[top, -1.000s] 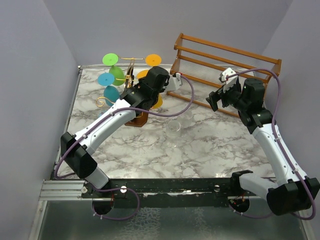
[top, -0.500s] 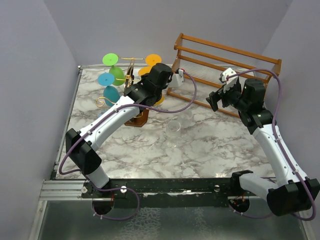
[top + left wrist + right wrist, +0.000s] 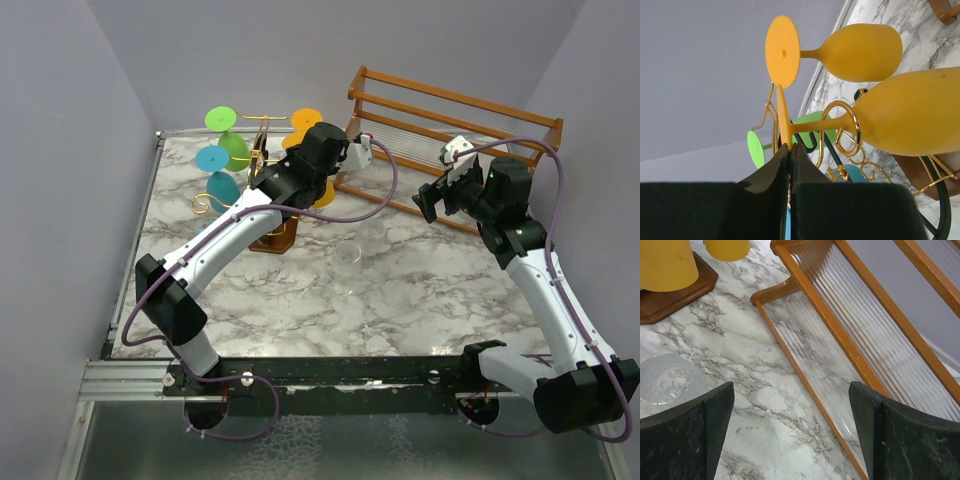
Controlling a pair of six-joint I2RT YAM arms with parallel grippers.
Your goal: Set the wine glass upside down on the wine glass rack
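Note:
An orange wine glass [image 3: 912, 112] hangs bowl-down with its stem through a gold curl of the wine glass rack [image 3: 847, 132]. In the left wrist view my left gripper [image 3: 788, 146] is shut on the rim of that glass's foot [image 3: 783, 112]. A second orange glass [image 3: 860, 45] hangs on the rack behind it. From above, the left gripper [image 3: 287, 172] sits against the gold wire rack [image 3: 262, 150], whose dark wooden base [image 3: 278, 238] stands on the marble. My right gripper [image 3: 430, 200], seen again in its wrist view [image 3: 790, 405], hovers open and holds nothing.
Green [image 3: 220, 119] and blue [image 3: 212, 158] glasses hang on the rack's left side. A clear glass [image 3: 347, 252] stands on the marble mid-table, also seen as a clear glass [image 3: 665, 377]. A large wooden slatted rack [image 3: 455, 125] fills the back right. Walls close in on both sides.
The left wrist has shifted slightly back and to the right at the rack, still pinching the orange glass's foot. The right arm has not moved.

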